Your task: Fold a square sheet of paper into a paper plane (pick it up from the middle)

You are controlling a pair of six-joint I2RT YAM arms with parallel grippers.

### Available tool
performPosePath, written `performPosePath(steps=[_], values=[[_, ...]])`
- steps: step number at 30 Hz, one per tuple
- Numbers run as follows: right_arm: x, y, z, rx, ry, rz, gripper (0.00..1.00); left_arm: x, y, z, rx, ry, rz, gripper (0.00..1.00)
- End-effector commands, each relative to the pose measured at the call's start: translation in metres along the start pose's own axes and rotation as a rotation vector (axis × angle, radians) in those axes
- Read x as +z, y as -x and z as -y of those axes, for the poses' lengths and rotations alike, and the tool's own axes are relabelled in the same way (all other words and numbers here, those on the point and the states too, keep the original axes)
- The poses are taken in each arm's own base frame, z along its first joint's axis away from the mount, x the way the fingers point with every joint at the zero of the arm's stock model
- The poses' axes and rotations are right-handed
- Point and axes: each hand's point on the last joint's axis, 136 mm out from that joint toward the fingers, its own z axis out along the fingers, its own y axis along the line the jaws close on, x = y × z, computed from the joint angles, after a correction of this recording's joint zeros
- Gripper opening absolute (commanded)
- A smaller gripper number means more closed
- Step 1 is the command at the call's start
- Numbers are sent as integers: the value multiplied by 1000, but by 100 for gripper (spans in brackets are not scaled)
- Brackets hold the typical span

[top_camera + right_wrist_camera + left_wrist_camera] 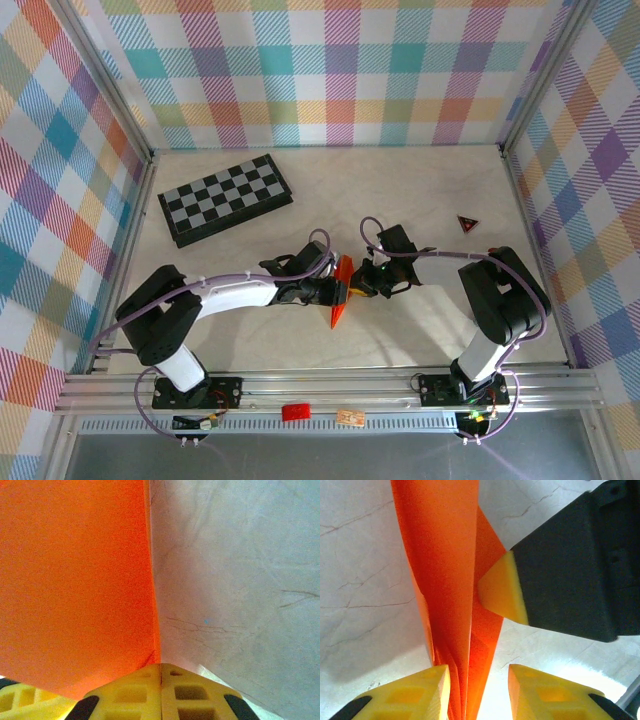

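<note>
The square sheet of paper (342, 295) is bright orange and folded into a narrow pointed dart. It stands on edge at mid-table with its tip toward the near edge. My left gripper (332, 291) meets it from the left and my right gripper (358, 285) from the right. In the left wrist view the paper's layers (445, 555) lie against the left finger, with a gap to the other finger, so the left gripper (479, 672) is open. The right gripper's yellow fingertip (502, 592) touches the paper there. My right gripper (160, 666) is shut, with the paper's edge (75, 580) running into the seam between its fingers.
A black-and-grey checkerboard (225, 198) lies at the back left. A small dark red triangle (467, 224) sits at the right. A small red block (296, 411) rests on the front rail. Plaid walls (60, 200) close in the table on three sides.
</note>
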Motion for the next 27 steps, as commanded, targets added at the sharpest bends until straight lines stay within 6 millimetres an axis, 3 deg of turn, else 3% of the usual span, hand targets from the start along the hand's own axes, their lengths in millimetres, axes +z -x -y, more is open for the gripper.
performPosePath(steps=[1,27], values=[[0,-1,-2,1,12,-8,8,2,2,9,10,-11,-11,36],[-1,-1,-2,0,11,-5,9,19,-2,-7,50,142,-52,32]])
